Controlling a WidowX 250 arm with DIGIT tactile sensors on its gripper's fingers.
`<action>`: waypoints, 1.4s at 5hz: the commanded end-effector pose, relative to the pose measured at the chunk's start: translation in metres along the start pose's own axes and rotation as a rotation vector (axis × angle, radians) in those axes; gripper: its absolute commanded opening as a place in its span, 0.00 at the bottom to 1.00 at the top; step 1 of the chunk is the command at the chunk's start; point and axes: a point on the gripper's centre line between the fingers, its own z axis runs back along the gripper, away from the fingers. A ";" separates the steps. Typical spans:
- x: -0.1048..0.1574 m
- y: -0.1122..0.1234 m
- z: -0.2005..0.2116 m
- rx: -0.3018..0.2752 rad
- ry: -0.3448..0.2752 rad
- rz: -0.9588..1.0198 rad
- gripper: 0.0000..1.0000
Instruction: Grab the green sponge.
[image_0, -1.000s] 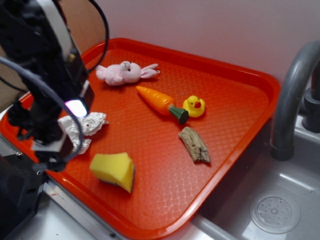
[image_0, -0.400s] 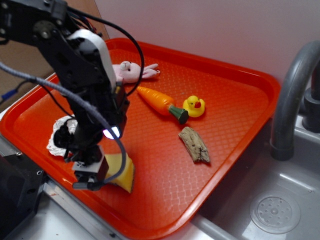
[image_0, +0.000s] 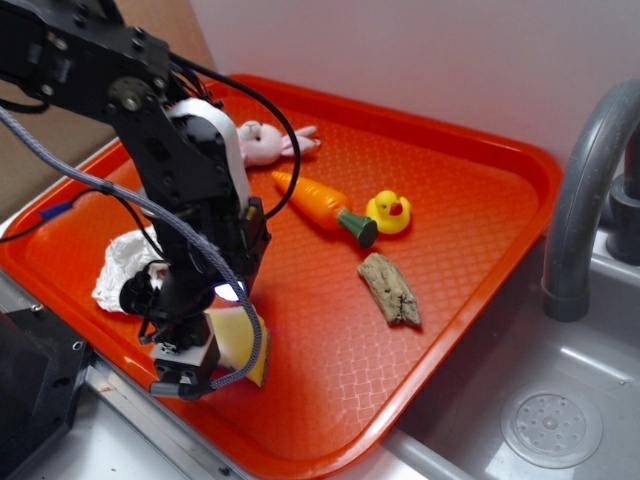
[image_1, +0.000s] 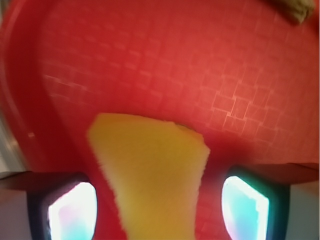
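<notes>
The green sponge (image_0: 243, 343) is a yellow foam wedge lying near the front left of the red tray (image_0: 470, 190), partly covered by my arm. My gripper (image_0: 196, 352) hangs low over its left part. In the wrist view the sponge (image_1: 155, 165) fills the space between my two fingers (image_1: 70, 210), with a strip of red tray showing on each side of it. The gripper (image_1: 157, 212) is open and straddles the sponge without pinching it. The sponge's dark scouring face shows only as a thin edge on the right.
On the tray lie a white crumpled cloth (image_0: 118, 268), a pink plush bunny (image_0: 265, 143), a toy carrot (image_0: 320, 204), a yellow rubber duck (image_0: 388, 212) and a piece of wood (image_0: 390, 288). A grey faucet (image_0: 580, 210) and a sink drain (image_0: 550, 428) stand at the right.
My arm has come down over the sponge. The open fingers now straddle it. The sponge has not moved.
</notes>
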 end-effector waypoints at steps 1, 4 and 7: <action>-0.008 -0.014 -0.010 0.048 -0.037 0.070 0.00; -0.005 0.031 0.093 -0.003 -0.025 0.689 0.00; -0.042 0.039 0.186 0.113 -0.109 1.246 0.00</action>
